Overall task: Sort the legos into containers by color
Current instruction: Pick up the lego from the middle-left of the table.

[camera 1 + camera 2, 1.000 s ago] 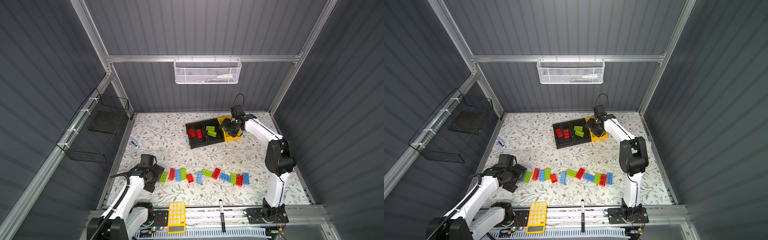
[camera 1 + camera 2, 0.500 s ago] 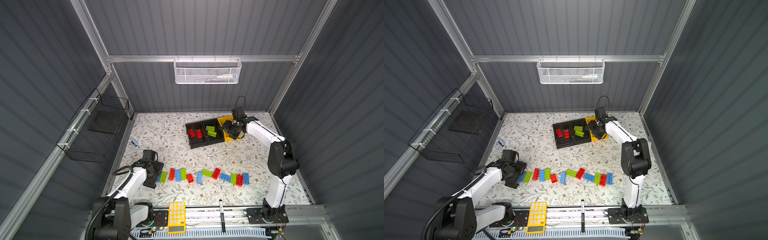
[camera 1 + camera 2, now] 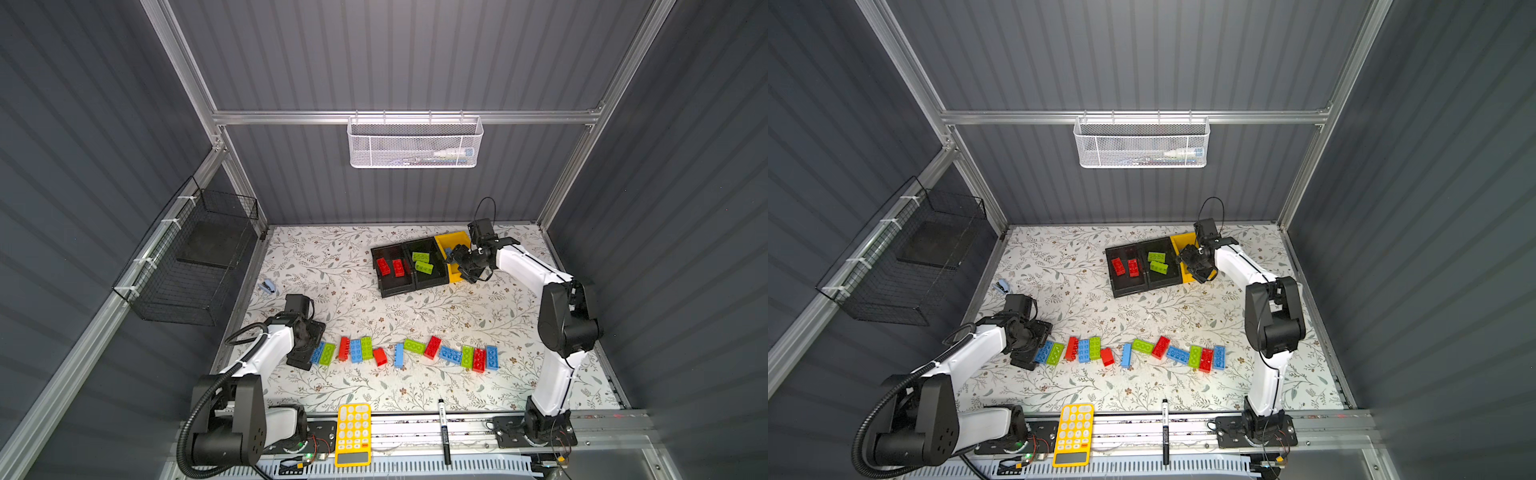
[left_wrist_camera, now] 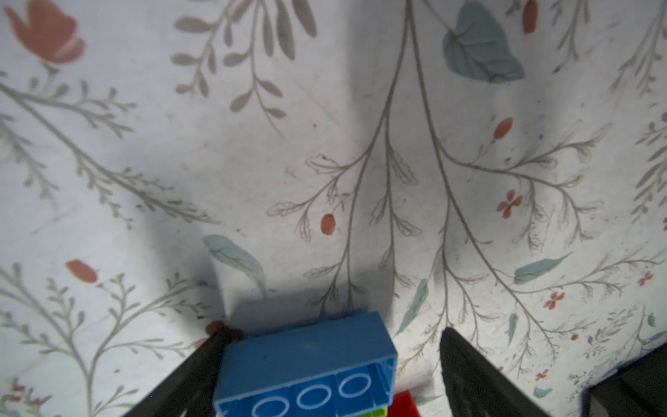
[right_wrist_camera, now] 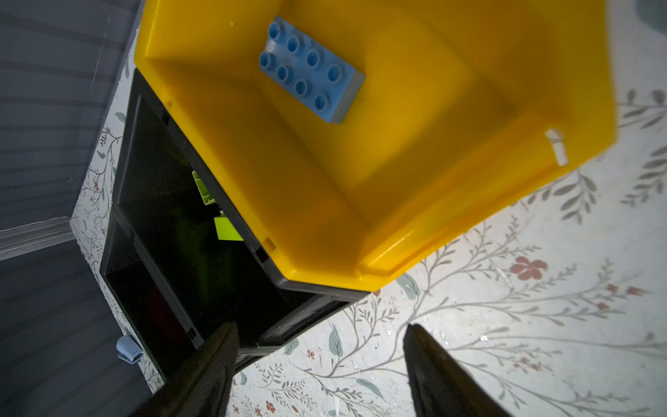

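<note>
A row of red, green and blue legos [image 3: 405, 353] lies across the front of the floral mat. My left gripper [image 3: 311, 351] is down at the row's left end, open around the end blue brick [image 4: 306, 361]. One finger [image 4: 213, 346] touches the brick and the other stands off it. Two black bins hold red legos [image 3: 390, 267] and green legos [image 3: 422, 262]. The yellow bin [image 3: 451, 241] beside them holds one blue brick [image 5: 310, 70]. My right gripper [image 5: 321, 326] hangs open and empty above the yellow bin's near corner.
A yellow calculator [image 3: 353, 434] and a black marker [image 3: 444, 432] lie on the front rail. A small blue clip [image 3: 268, 286] sits at the mat's left edge. A black wire basket [image 3: 187, 257] hangs on the left wall and a white mesh basket [image 3: 415, 141] on the back wall.
My left gripper has shifted slightly toward the back wall at the row's left end, its jaws now astride the blue brick. The right gripper has shifted only slightly by the yellow bin.
</note>
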You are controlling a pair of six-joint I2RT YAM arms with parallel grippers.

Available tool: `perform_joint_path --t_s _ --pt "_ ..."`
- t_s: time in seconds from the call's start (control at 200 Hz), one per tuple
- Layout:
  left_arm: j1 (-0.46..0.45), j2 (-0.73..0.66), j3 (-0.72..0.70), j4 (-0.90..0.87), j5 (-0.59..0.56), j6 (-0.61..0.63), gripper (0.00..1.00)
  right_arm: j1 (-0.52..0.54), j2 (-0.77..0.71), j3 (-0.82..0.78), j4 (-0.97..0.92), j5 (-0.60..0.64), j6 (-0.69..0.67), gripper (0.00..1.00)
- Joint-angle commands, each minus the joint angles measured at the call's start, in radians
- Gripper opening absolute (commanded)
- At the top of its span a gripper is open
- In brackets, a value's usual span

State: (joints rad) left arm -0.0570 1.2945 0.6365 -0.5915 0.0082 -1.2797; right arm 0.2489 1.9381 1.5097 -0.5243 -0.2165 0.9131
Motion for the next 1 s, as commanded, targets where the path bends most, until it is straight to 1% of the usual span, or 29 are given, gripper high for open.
perform_joint_path --t_s 0.0,0.14,0.275,0.35,0.485,0.6,0.765,0.85,0.911,0.991 --pt "0.005 0.055 0.002 -0.015 0.032 0.068 0.9 -0.007 -0.036 -0.03 0.012 -0.015 0.013 0.74" --pt "0.005 0.085 0.008 -0.018 0.058 0.099 0.87 -0.013 -0.043 -0.061 0.031 -0.027 0.025 0.74" --pt "0.005 0.133 0.039 -0.057 0.063 0.164 0.82 -0.021 -0.058 -0.086 0.045 -0.03 0.03 0.74" --pt "0.005 0.15 0.047 -0.077 0.054 0.194 0.77 -0.029 -0.069 -0.1 0.054 -0.03 0.033 0.74" --pt "0.005 0.152 0.054 -0.08 0.05 0.215 0.64 -0.044 -0.083 -0.124 0.066 -0.034 0.038 0.74" --pt "0.005 0.135 0.079 -0.097 0.012 0.251 0.54 -0.052 -0.089 -0.133 0.065 -0.035 0.033 0.74" --pt "0.003 0.108 0.166 -0.119 -0.047 0.376 0.48 -0.066 -0.111 -0.144 0.045 -0.028 -0.007 0.74" --pt "0.0 0.094 0.219 -0.1 -0.039 0.461 0.47 -0.08 -0.134 -0.159 0.031 -0.015 -0.051 0.74" --pt "0.0 0.084 0.26 -0.058 0.007 0.549 0.47 -0.093 -0.159 -0.177 0.02 0.001 -0.079 0.74" --pt "-0.03 0.087 0.353 -0.076 -0.03 0.649 0.46 -0.111 -0.197 -0.201 -0.011 0.031 -0.116 0.74"
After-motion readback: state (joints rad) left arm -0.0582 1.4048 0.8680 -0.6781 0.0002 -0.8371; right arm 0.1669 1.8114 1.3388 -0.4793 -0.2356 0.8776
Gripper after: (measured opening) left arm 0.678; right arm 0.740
